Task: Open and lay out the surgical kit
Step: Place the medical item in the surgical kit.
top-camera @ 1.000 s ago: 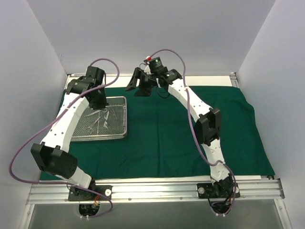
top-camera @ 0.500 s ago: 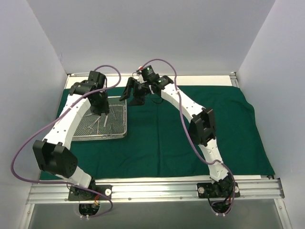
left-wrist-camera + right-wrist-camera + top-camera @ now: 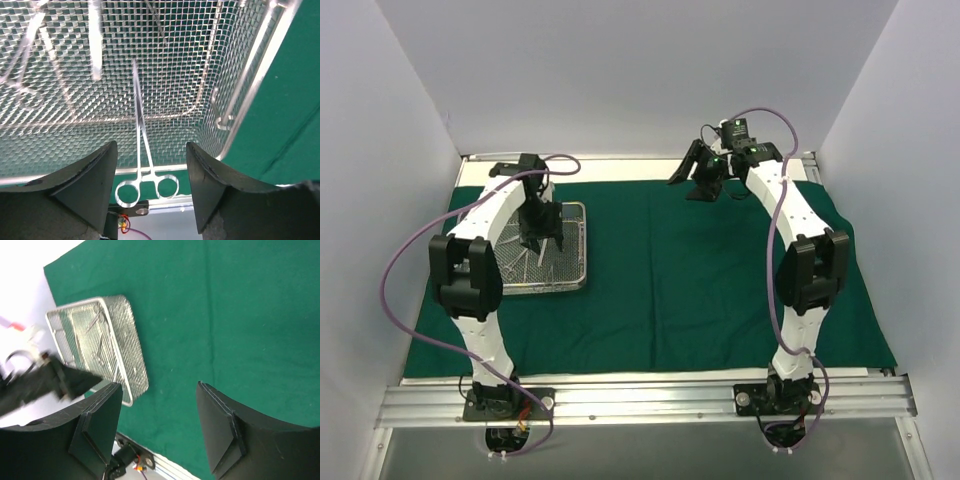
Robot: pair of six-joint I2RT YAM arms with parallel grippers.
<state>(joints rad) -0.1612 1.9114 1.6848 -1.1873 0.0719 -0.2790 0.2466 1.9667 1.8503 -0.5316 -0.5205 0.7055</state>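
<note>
The dark green cloth (image 3: 700, 280) lies spread flat over the table. On its left side stands the silver wire-mesh tray (image 3: 556, 277), with several slim steel instruments (image 3: 520, 262) inside. My left gripper (image 3: 542, 236) hangs open just above the tray. A ring-handled clamp (image 3: 141, 150) lies loose between its fingers (image 3: 85, 185), tips in the tray and rings over the rim. Tweezers (image 3: 95, 45) lie further in. My right gripper (image 3: 693, 183) is open and empty, raised over the back of the cloth. The right wrist view shows the tray (image 3: 107, 335) far off.
White walls close in the left, back and right sides. An aluminium rail (image 3: 640, 395) with both arm bases runs along the near edge. Purple cables (image 3: 405, 270) loop off each arm. The left arm's elbow (image 3: 465, 270) stands folded beside the tray's near left corner.
My left gripper has opened over the tray, and that arm's elbow has drawn in closer. The right arm has swung from the back middle near the tray to the back right.
</note>
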